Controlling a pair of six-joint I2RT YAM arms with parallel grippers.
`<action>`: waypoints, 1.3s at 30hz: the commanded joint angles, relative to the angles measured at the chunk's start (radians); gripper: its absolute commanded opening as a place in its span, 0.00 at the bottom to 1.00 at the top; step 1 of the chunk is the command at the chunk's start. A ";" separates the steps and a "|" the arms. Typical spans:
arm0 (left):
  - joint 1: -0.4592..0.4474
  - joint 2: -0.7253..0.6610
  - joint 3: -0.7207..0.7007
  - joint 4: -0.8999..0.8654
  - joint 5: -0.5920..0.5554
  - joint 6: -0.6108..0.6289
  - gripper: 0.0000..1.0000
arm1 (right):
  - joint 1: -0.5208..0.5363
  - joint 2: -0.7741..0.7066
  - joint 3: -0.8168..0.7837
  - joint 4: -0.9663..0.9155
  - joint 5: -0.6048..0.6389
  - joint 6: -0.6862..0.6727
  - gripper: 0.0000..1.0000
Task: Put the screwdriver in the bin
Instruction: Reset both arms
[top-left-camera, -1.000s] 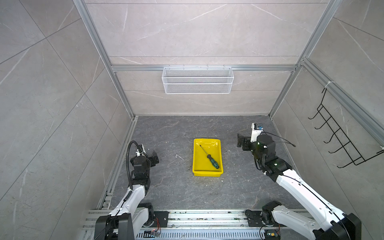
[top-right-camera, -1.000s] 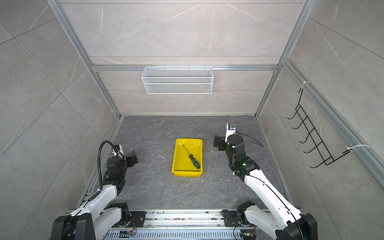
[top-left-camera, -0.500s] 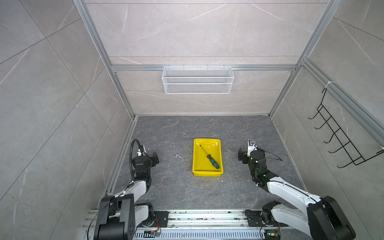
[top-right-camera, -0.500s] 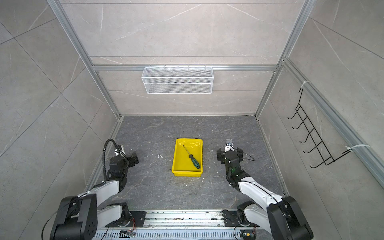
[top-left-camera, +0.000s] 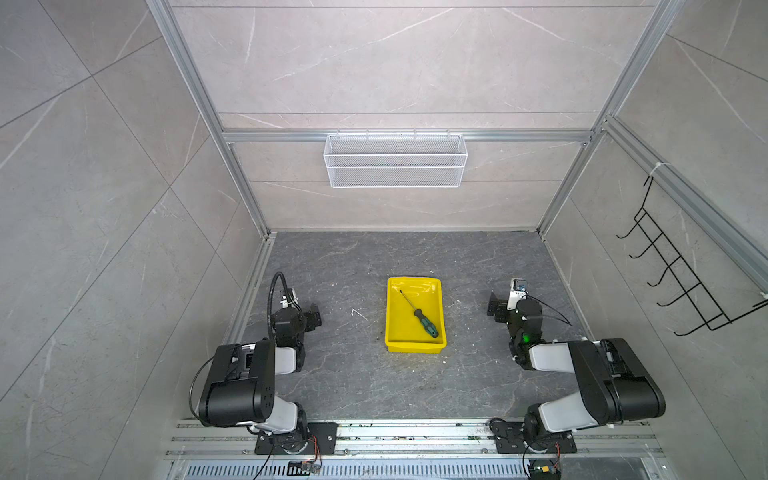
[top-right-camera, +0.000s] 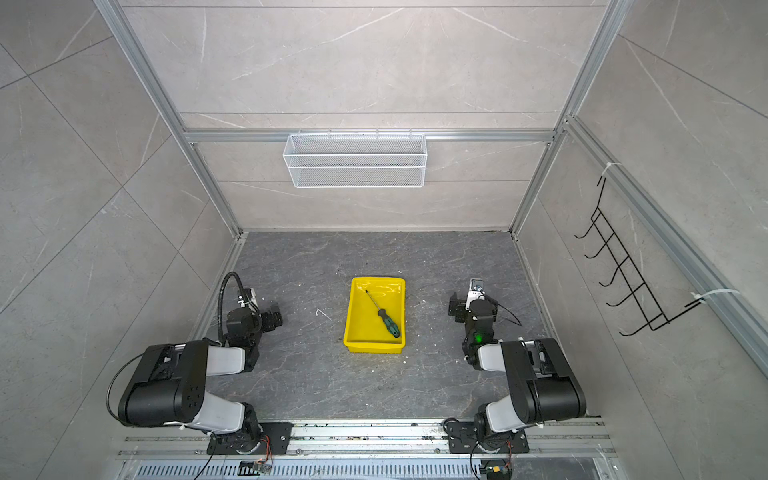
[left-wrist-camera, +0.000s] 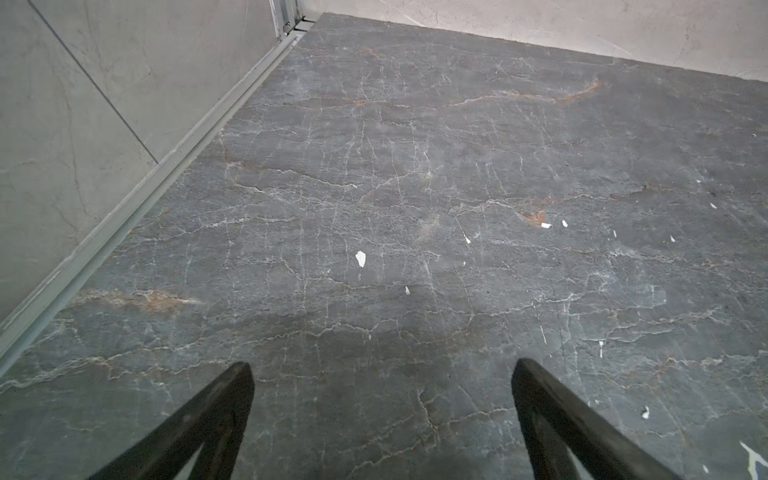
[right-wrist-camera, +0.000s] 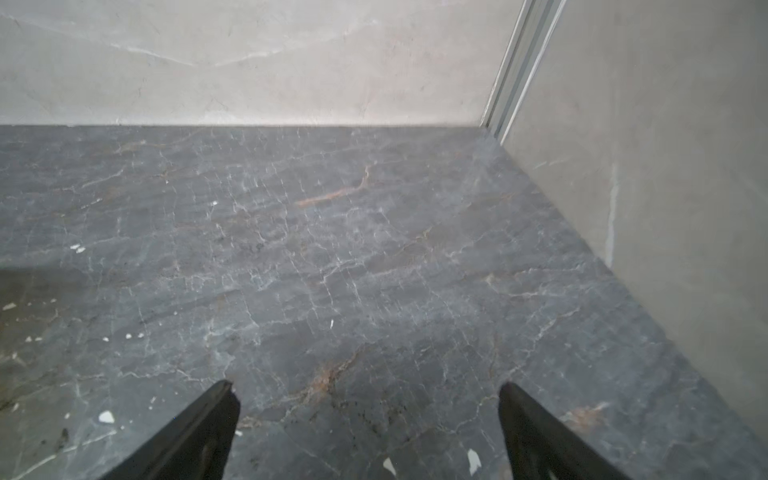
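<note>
The screwdriver (top-left-camera: 417, 311) (top-right-camera: 380, 309), green-and-black handle and thin dark shaft, lies diagonally inside the yellow bin (top-left-camera: 415, 348) (top-right-camera: 374, 348) at mid floor in both top views. My left gripper (top-left-camera: 311, 318) (top-right-camera: 273, 319) rests low over the floor, left of the bin and well apart from it. My right gripper (top-left-camera: 496, 307) (top-right-camera: 457, 308) sits right of the bin, also apart. In the wrist views the left gripper (left-wrist-camera: 380, 365) and right gripper (right-wrist-camera: 368, 386) stand open over bare dark stone, with nothing between the fingers. Neither wrist view shows the bin.
A white wire mesh basket (top-left-camera: 395, 166) hangs on the back wall. A black hook rack (top-left-camera: 681, 282) hangs on the right wall. A small white scrap (top-left-camera: 358, 313) lies between the left gripper and the bin. Both arms' bases sit on the front rail (top-left-camera: 415, 432).
Both arms have folded back toward the front rail, elbows raised. The right gripper drew a little nearer the front. The screwdriver and bin have not moved.
</note>
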 joint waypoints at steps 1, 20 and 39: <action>0.004 0.002 0.051 0.046 0.030 0.030 1.00 | -0.017 0.018 0.022 0.041 -0.193 0.029 1.00; -0.009 0.003 0.062 0.024 0.008 0.043 1.00 | -0.018 0.013 0.031 0.013 -0.167 0.025 0.99; -0.021 0.004 0.064 0.022 -0.013 0.049 1.00 | -0.018 0.016 0.036 0.010 -0.165 0.027 1.00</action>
